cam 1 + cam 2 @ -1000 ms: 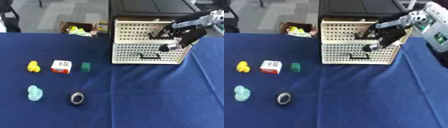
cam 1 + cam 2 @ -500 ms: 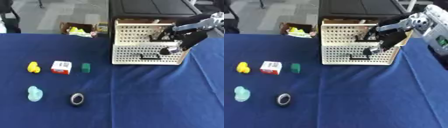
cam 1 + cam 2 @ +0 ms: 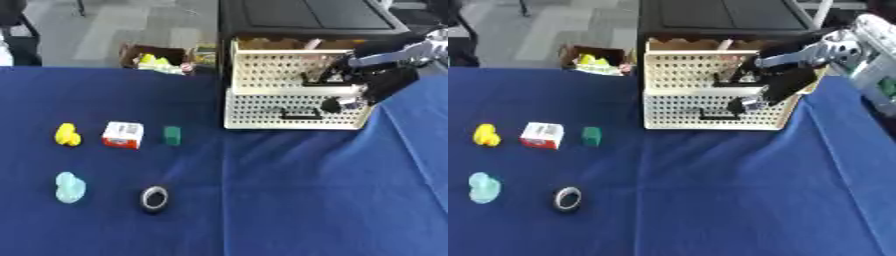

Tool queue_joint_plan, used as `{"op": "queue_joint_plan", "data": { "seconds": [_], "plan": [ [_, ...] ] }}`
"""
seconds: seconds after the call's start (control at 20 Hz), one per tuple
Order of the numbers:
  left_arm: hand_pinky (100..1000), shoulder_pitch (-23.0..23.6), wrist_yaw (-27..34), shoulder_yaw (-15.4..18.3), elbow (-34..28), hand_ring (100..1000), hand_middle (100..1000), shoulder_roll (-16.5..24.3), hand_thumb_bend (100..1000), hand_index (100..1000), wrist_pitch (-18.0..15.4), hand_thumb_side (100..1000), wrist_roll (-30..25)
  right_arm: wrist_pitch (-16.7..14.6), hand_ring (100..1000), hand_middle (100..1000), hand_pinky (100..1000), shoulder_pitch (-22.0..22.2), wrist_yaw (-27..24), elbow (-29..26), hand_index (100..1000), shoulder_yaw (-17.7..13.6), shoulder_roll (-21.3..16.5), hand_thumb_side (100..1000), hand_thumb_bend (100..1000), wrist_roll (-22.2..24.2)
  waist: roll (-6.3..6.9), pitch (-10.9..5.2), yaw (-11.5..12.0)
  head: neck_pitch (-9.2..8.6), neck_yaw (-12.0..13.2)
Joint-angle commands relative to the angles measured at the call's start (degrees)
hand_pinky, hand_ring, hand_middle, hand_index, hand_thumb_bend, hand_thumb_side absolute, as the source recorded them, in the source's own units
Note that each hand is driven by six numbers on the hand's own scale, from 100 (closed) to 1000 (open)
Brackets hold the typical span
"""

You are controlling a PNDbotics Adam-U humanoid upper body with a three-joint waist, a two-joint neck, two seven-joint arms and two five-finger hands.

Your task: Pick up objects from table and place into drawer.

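Since the earlier frames, the right robot hand has shifted a little lower along the front of the cream perforated plastic drawer unit, while the objects on the blue cloth-covered counter lie where they were. Its black fingers are at the upper drawer's dark handle, near the dark handle of the lower drawer; whether they grip anything I cannot tell. Something pinkish shows inside the open top of the unit (too blurred to name). Well apart to the left sit a rounded yellow toy, a white and red carton and a small green block in a row. Nearer the camera lie a pale blue lumpy soft shape and a black ring of tape.
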Motion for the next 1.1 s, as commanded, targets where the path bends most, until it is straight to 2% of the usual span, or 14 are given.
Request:
{"op": "queue_joint_plan", "data": {
  "seconds": [0.05, 0.35, 0.4, 0.55, 1.1],
  "plan": [
    [457, -0.7, 0.2, 0.4, -1.1, 460, 562, 0.8, 100, 823, 0.2, 884, -0.1, 0.8, 210, 176, 176, 0.1, -1.4, -2.2, 896, 1.0, -1.7, 929, 373, 0.3, 0.15, -0.82, 0.0, -0.54, -0.2],
    [457, -0.8, 0.2, 0.3, -1.1, 460, 562, 0.8, 100, 823, 0.3, 882, -0.1, 1.8, 211, 176, 173, 0.7, -2.7, -3.9, 886, 1.6, -2.3, 943, 362, 0.3, 0.22, -0.85, -0.1, -0.52, -0.2],
    [457, -0.8, 0.3, 0.3, -1.1, 460, 562, 0.8, 100, 822, 0.2, 882, -0.1, 1.8, 211, 177, 172, 0.8, -2.9, -4.3, 885, 1.7, -2.5, 933, 384, 0.3, 0.22, -0.86, -0.2, -0.55, -0.2],
    [457, -0.9, 0.3, 0.3, -1.1, 460, 562, 0.8, 100, 822, 0.3, 882, 0.0, 2.0, 211, 178, 172, 1.5, -3.4, -5.8, 886, 1.9, -3.2, 951, 356, 0.3, 0.21, -0.88, -0.3, -0.65, -0.2],
    [457, -1.0, 0.4, 0.3, -1.1, 461, 563, 0.8, 100, 821, 0.4, 883, 0.0, 3.6, 210, 178, 168, 4.9, -5.3, -12.0, 884, 1.5, -6.5, 959, 354, 0.3, 0.2, -0.81, -0.5, -0.76, -0.3]
  ]
}}
